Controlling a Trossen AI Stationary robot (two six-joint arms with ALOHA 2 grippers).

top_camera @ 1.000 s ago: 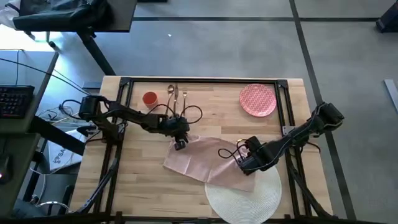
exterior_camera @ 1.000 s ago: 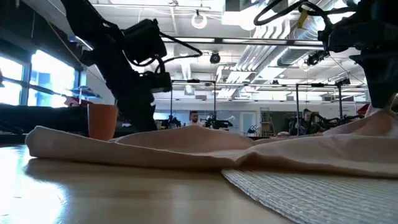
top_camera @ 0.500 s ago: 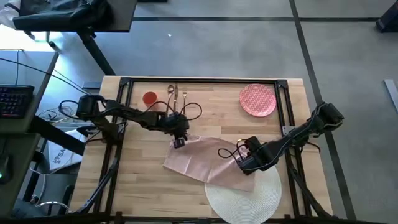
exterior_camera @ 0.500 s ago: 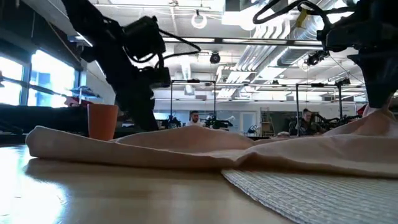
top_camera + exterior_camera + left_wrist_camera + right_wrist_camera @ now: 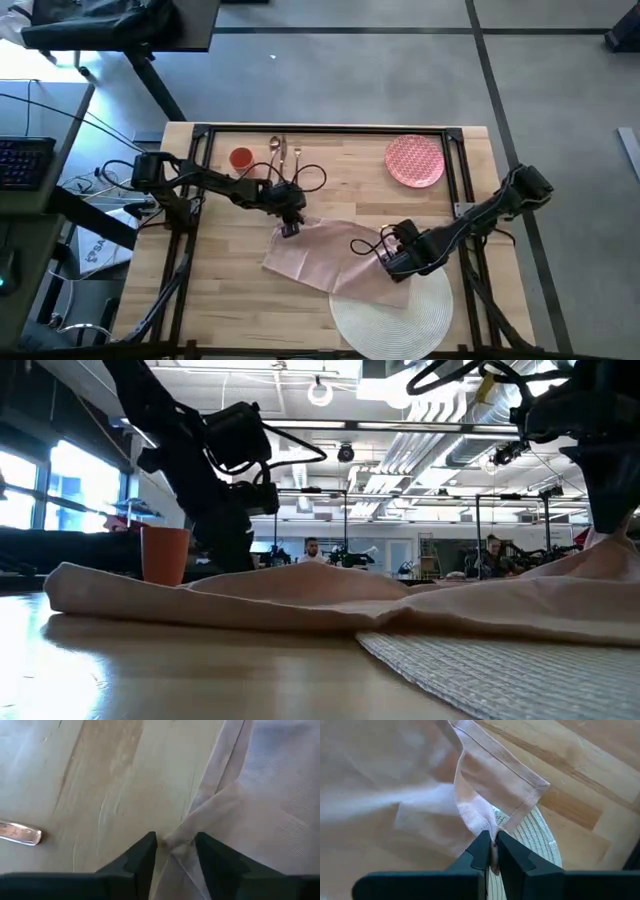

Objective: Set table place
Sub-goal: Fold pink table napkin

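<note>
Overhead, the light-wood desk (image 5: 200, 290) carried a beige-pink napkin (image 5: 325, 255) spread across its middle, its right end lying over the far edge of the round white placemat (image 5: 392, 320) at the near side. The left pincer (image 5: 289, 229) sat at the napkin's far-left corner, and the right pincer (image 5: 397, 262) at its right end, above the placemat. Along the far edge stood the orange-red cup (image 5: 241, 158), the gold cutlery (image 5: 283, 153) just to its right, and the red-patterned plate (image 5: 415, 161) well off to the right.

From desk height, the napkin (image 5: 330, 600) lay in a low rumpled ridge with the placemat (image 5: 500, 670) in front of it and the cup (image 5: 165, 554) behind on the left; people showed far back in the room.

In the left wrist view, the left pincer (image 5: 175, 851) stood slightly spread, with a folded corner of the napkin (image 5: 260, 795) between its fingertips (image 5: 145, 850), and a piece of cutlery (image 5: 20, 833) lay on the wood nearby.

In the right wrist view, the right pincer (image 5: 492, 851) was pressed together on a gathered fold of the napkin (image 5: 395, 780), just over the placemat (image 5: 535, 845).
</note>
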